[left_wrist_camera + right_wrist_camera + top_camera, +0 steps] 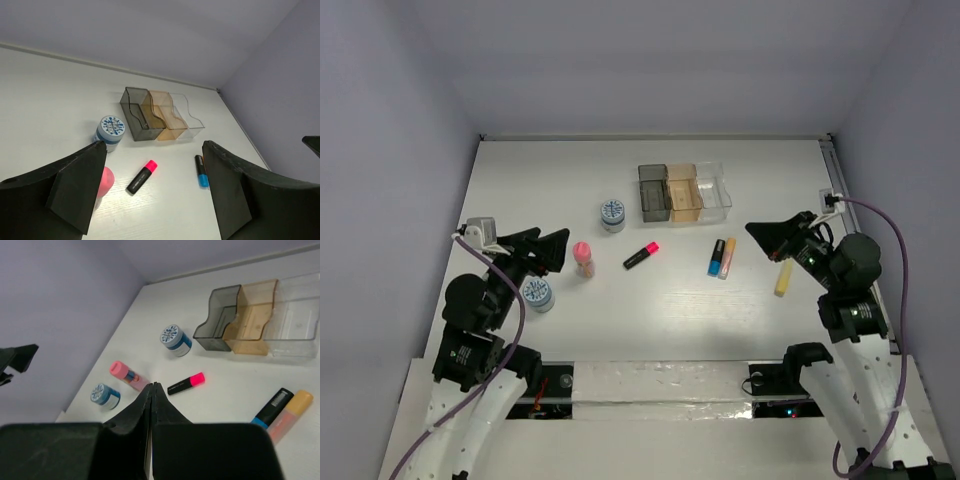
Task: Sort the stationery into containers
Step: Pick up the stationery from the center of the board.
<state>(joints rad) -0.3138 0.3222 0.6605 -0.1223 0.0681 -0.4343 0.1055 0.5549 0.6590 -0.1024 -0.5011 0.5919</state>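
Treat pink-black highlighter [641, 255] as probably light, rigid, slick-barrelled. Grip across mid-barrel, square to its length. Note left claw [154, 150] spread wide, right claw [152, 387] pinched together, both empty.

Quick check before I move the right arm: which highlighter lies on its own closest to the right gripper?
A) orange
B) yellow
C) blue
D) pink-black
B: the yellow highlighter lies by itself close to the right gripper. The blue highlighter and orange highlighter lie side by side further left, and the pink-black highlighter is near the table's middle.
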